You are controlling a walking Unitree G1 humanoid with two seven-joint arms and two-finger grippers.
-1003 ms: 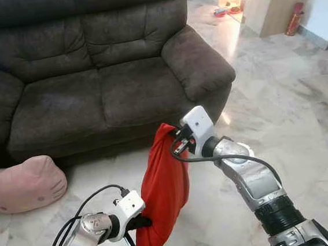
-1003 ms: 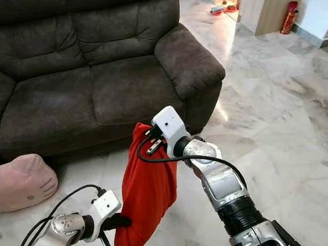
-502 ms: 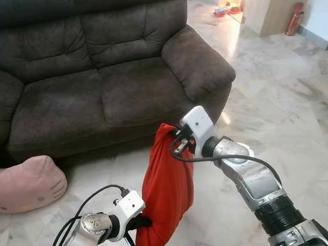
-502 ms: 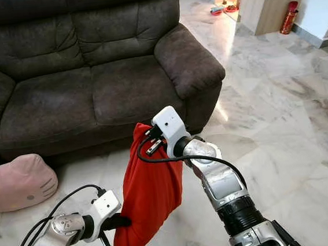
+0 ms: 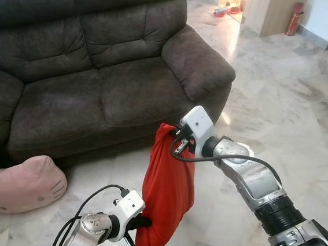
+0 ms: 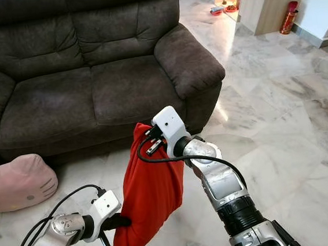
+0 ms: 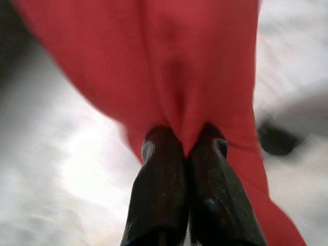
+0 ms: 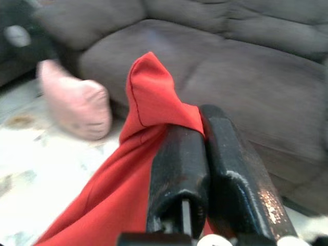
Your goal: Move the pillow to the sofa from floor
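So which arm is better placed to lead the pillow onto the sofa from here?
Right, probably. The right gripper pinches the red pillow's top corner, nearest the sofa seat. The left gripper holds the bottom edge, low near the floor, so it would likely follow.

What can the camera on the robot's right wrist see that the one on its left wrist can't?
The right wrist view takes in the dark sofa behind and a pink cushion on the floor, with the right hand pinching a top corner of the red pillow. The left wrist view has the left hand pinching a lower fold, over blurred pale floor. Both share the red pillow, nipped between closed black fingers.
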